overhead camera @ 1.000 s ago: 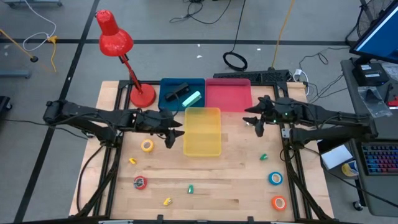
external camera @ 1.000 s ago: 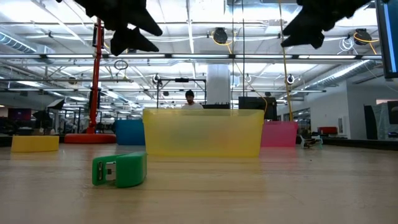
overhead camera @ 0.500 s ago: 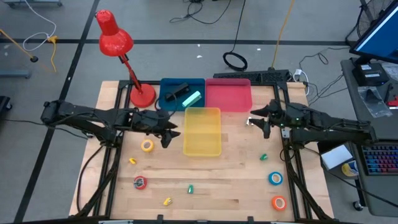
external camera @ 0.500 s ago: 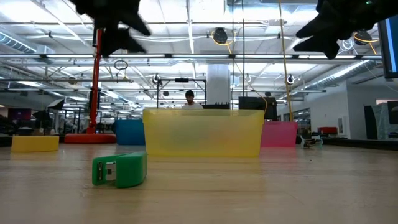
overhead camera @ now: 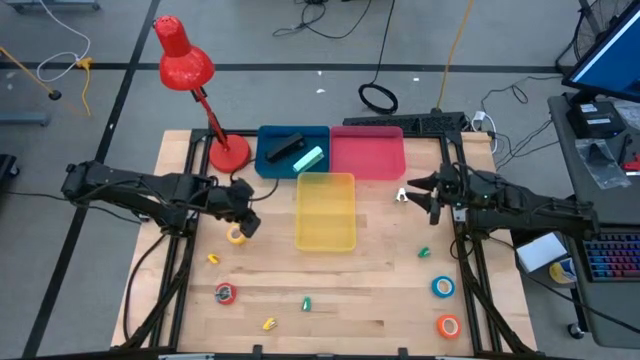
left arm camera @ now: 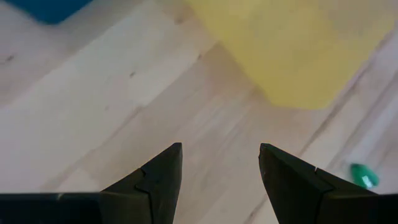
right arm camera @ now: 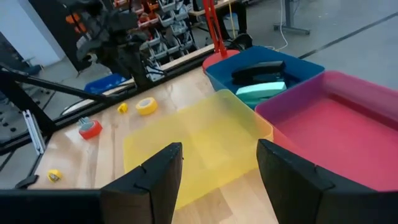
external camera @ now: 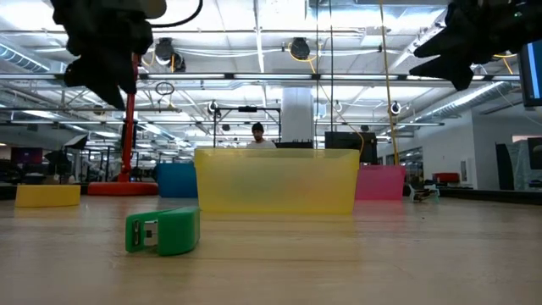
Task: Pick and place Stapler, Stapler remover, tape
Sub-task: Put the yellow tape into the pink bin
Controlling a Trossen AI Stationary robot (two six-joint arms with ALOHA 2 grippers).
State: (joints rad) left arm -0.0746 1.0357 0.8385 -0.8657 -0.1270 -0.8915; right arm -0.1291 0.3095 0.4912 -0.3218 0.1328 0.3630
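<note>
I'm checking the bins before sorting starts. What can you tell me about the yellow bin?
The yellow bin is a translucent yellow plastic tub, rectangular, open-topped and upright near the table's middle. It looks empty. The blue bin and pink bin stand just behind it, very close; contact can't be told. Nothing else touches it.
</note>
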